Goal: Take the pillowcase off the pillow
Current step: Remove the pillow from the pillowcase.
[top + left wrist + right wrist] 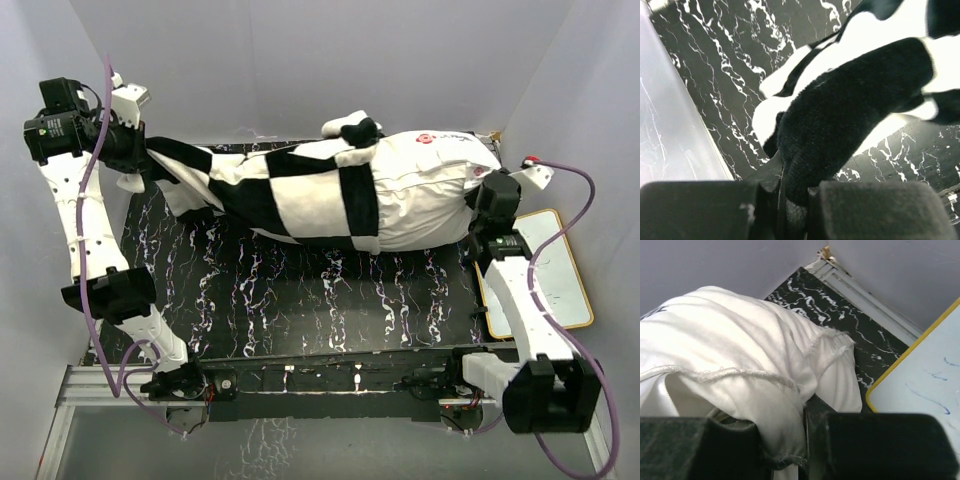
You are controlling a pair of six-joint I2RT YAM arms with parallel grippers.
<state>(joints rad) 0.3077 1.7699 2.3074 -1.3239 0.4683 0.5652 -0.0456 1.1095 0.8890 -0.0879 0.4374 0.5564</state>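
Note:
The black-and-white checkered pillowcase is stretched across the far part of the table and still covers the left half of the off-white pillow. The pillow's right half is bare, with a red logo on top. My left gripper is shut on the pillowcase's left end, held above the table; the left wrist view shows black plush fabric pinched between the pads. My right gripper is shut on the pillow's right end; the right wrist view shows white fabric clamped between the jaws.
A black marbled mat covers the table. A white board with a yellow rim lies at the right, next to my right arm. Grey walls enclose the left, far and right sides.

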